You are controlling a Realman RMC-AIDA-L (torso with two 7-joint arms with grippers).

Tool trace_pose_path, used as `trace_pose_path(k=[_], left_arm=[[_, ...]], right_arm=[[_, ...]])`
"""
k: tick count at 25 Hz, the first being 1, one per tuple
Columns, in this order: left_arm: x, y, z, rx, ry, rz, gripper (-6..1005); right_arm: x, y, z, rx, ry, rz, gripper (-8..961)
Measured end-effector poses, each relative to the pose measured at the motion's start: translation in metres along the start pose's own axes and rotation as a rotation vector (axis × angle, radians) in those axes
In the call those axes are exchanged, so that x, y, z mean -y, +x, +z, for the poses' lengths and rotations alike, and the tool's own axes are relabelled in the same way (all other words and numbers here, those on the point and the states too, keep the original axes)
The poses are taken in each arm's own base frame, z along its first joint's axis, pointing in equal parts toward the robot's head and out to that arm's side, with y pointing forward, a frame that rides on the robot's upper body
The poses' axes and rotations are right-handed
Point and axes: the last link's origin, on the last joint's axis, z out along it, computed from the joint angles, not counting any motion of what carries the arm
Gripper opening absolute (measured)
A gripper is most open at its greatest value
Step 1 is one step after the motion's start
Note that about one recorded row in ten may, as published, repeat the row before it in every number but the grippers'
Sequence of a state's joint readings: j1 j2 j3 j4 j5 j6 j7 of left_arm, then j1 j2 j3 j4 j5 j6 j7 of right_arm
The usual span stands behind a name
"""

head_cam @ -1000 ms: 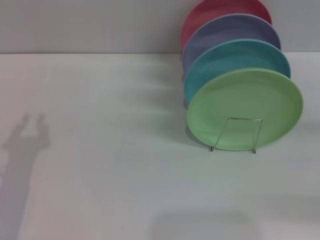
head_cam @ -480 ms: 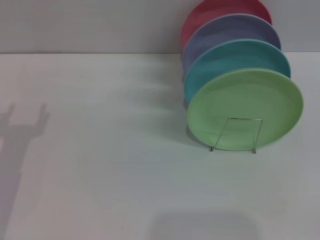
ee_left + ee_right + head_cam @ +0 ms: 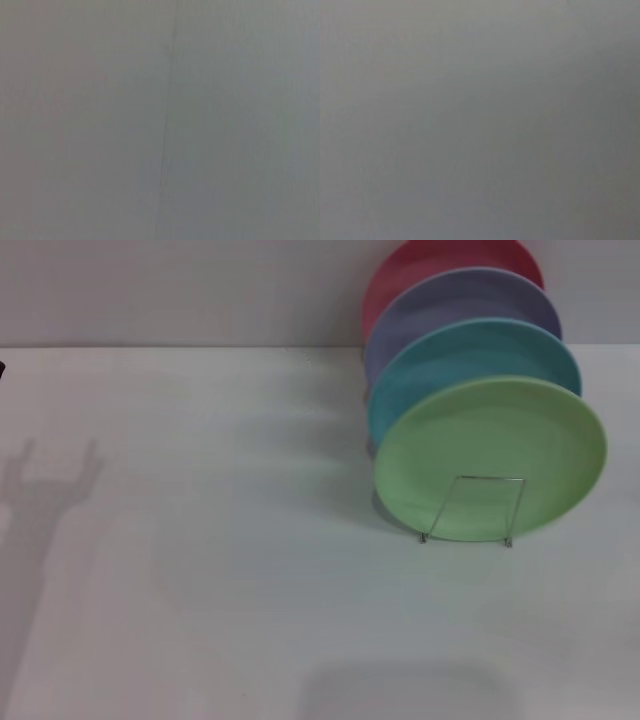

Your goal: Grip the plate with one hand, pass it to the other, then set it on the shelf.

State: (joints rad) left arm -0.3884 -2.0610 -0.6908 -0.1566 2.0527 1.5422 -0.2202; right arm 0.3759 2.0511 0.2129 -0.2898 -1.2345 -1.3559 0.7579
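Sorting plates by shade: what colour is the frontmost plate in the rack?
Light green plate, clearest in the head view.

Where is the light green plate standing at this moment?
In the head view, the light green plate stands upright on the table's right side, frontmost in the wire rack, directly before the turquoise plate.

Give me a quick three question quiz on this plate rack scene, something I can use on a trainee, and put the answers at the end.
1. True or false: the light green plate lies flat on the table.
2. Which plate stands directly behind the green one? A) red plate B) turquoise plate C) lavender plate
3. How many plates stand in the wire rack in the head view?

Key: 1. False, it stands on edge at the front of the rack. 2. B. 3. Four. Neither gripper is in view; only a forked shadow falls on the table's left.
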Motion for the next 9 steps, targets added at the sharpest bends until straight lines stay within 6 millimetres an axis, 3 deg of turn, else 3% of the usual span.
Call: trace_pose_path(k=[9], left_arm=[[0.0017, -0.0021, 0.0009, 0.016, 0.002, 0.014, 832]], right_arm=[[-0.0048, -0.0001, 0.0040, 0.025, 0.008, 0.009, 589]])
